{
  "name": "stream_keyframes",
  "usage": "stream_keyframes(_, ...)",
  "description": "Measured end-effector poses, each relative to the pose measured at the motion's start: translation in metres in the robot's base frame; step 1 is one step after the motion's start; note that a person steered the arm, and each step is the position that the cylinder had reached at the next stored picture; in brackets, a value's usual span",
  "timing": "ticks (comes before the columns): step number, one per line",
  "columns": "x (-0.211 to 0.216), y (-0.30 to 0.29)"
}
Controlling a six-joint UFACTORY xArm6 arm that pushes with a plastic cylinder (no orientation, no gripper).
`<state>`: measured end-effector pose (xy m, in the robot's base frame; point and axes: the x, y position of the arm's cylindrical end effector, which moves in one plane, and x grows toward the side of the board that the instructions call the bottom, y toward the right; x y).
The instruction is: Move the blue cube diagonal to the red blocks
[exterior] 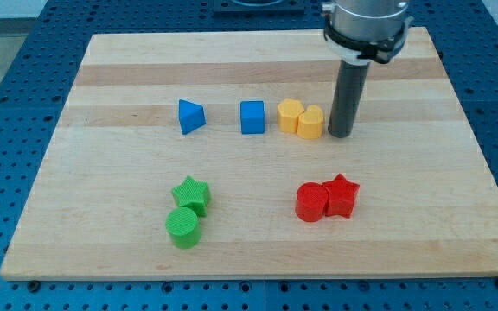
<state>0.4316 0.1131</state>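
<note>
At the frame's upper right, the arm's end is a wide silver-grey metal cylinder ringed by a black band with small clamp-like lugs. From it descends a straight, smooth, dark grey rod, matte and unmarked, ending at my tip (339, 136).

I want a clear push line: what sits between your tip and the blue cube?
The camera view shows two yellow blocks between my tip and the blue cube.
</note>
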Motion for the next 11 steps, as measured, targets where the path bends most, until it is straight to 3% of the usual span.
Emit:
stream_keyframes(5,0.014,-0.094)
stream_keyframes(7,-0.035,-0.102)
stream_keyframes(11,-0.053,-0.163)
